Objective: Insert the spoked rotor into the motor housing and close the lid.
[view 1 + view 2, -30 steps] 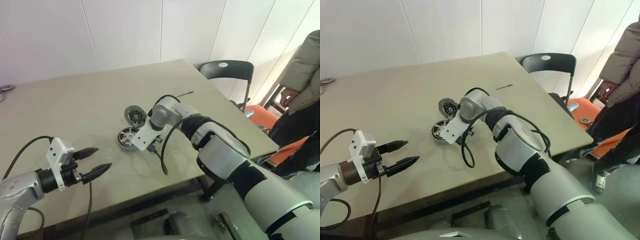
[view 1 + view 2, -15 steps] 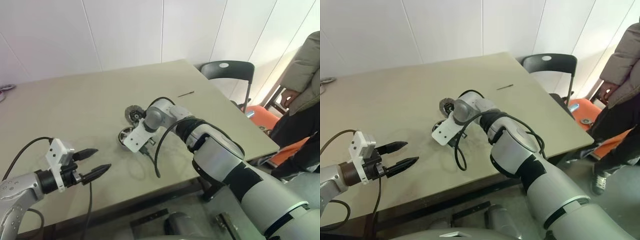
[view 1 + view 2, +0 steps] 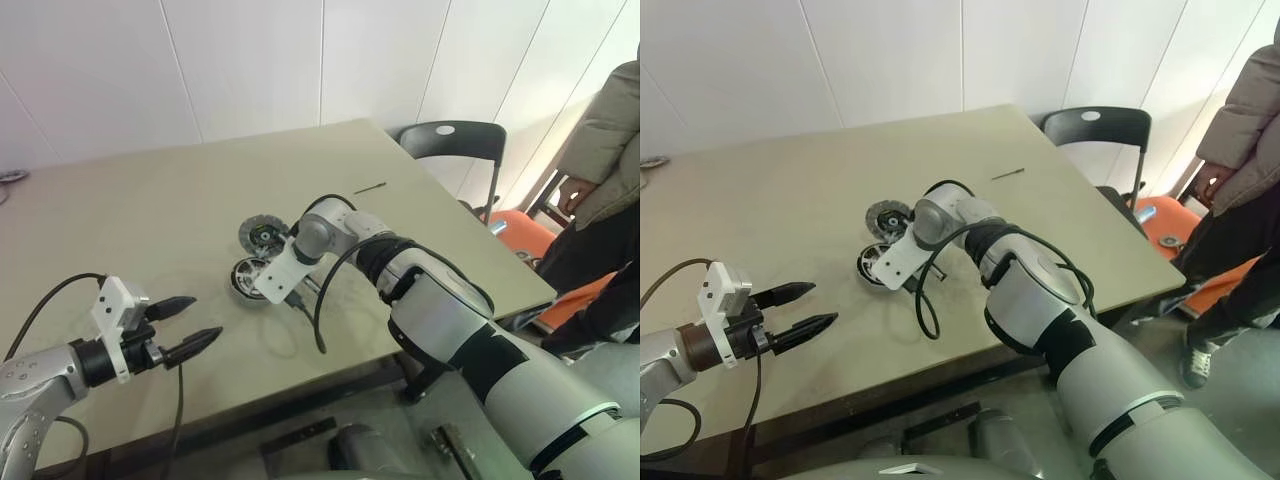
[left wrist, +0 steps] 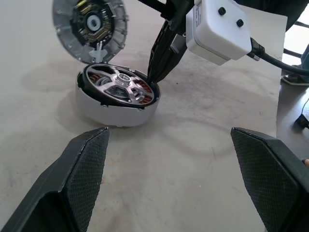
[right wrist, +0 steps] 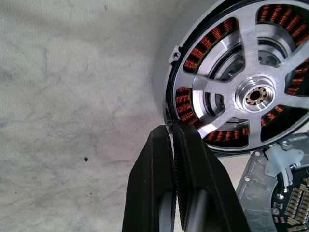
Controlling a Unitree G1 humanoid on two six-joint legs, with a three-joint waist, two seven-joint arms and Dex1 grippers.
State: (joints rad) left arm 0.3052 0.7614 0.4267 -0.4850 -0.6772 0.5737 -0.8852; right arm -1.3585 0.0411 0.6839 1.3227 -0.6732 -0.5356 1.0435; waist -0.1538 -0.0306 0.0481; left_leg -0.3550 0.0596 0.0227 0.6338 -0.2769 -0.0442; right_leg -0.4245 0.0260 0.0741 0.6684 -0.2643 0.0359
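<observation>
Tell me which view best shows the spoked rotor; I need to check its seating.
The right wrist view: the spoked rotor sits close up, spokes, hub and copper windings clear. The left wrist view shows it whole but smaller; both eye views show it tiny beside the arm.

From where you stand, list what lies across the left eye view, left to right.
Left claw → rotor in its housing → right claw's white wrist block → thin stick on the table → black chair → person.
</observation>
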